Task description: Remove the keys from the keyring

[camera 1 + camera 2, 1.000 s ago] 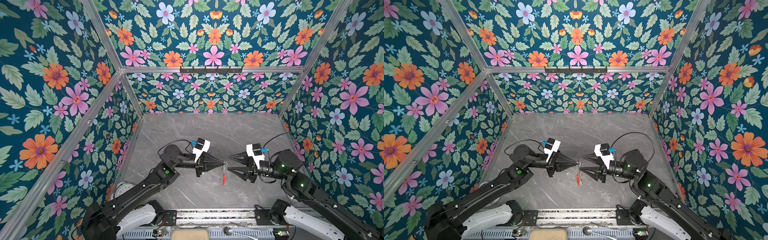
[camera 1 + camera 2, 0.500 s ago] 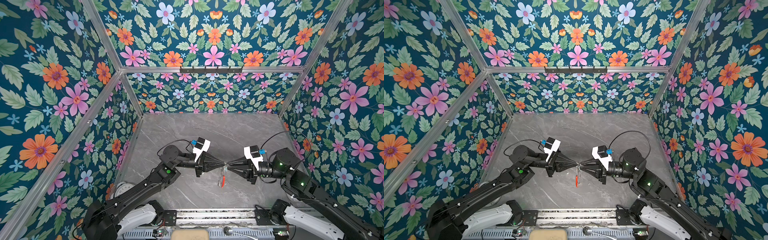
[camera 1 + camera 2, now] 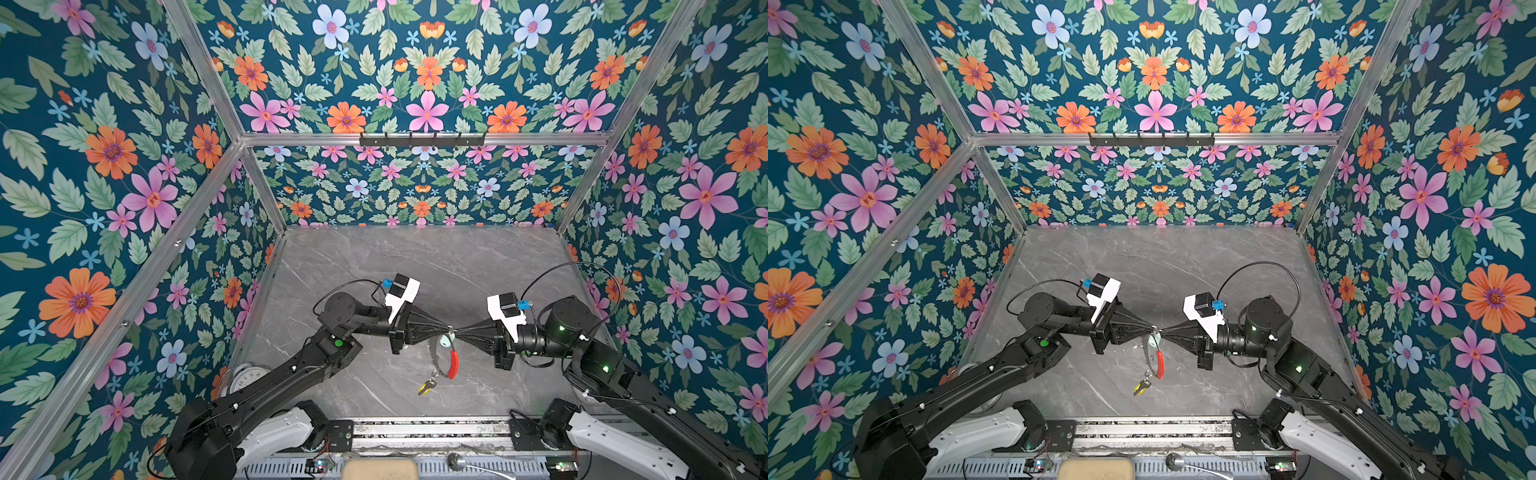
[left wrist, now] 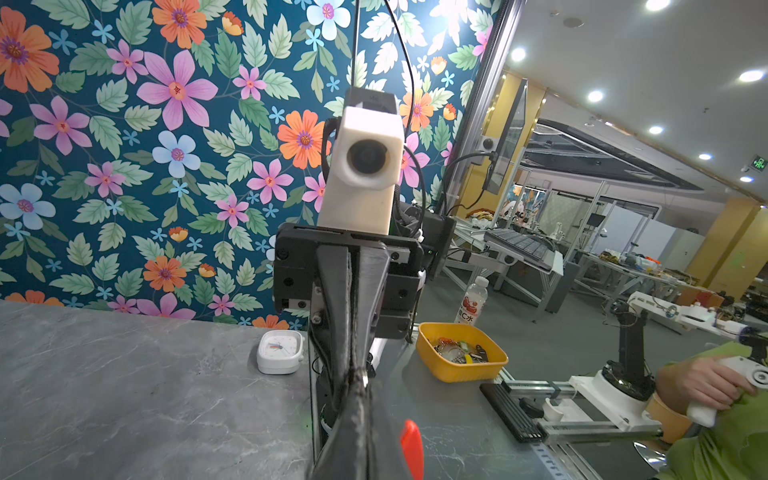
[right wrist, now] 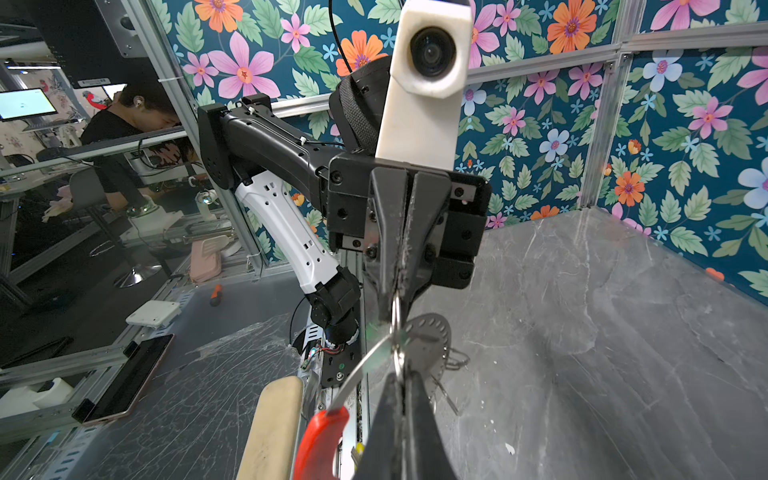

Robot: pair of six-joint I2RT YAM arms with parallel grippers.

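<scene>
My left gripper (image 3: 447, 330) and right gripper (image 3: 457, 331) meet tip to tip above the front middle of the table, both shut. In the right wrist view a small metal split ring (image 5: 397, 332) runs from the left gripper's closed tips (image 5: 398, 291) to my right gripper (image 5: 400, 376). Each is pinched on it. The keyring (image 3: 434, 357) hangs below them, its grey band curving down to the red section (image 3: 454, 362). A pale tag (image 3: 445, 341) sits just under the tips. The key with a yellow tag (image 3: 426, 387) dangles at the bottom, above the table.
A white clock (image 3: 249, 376) lies at the front left, partly under the left arm. A beige pad (image 3: 380, 469) sits at the front rail. Off the table's front stand a yellow bowl (image 4: 461, 353) holding small items and a water bottle (image 4: 473, 301). Floral walls close three sides.
The right gripper was open at the left gripper's tip; it shut there. The left gripper stayed shut, and the keyring swung slightly.
</scene>
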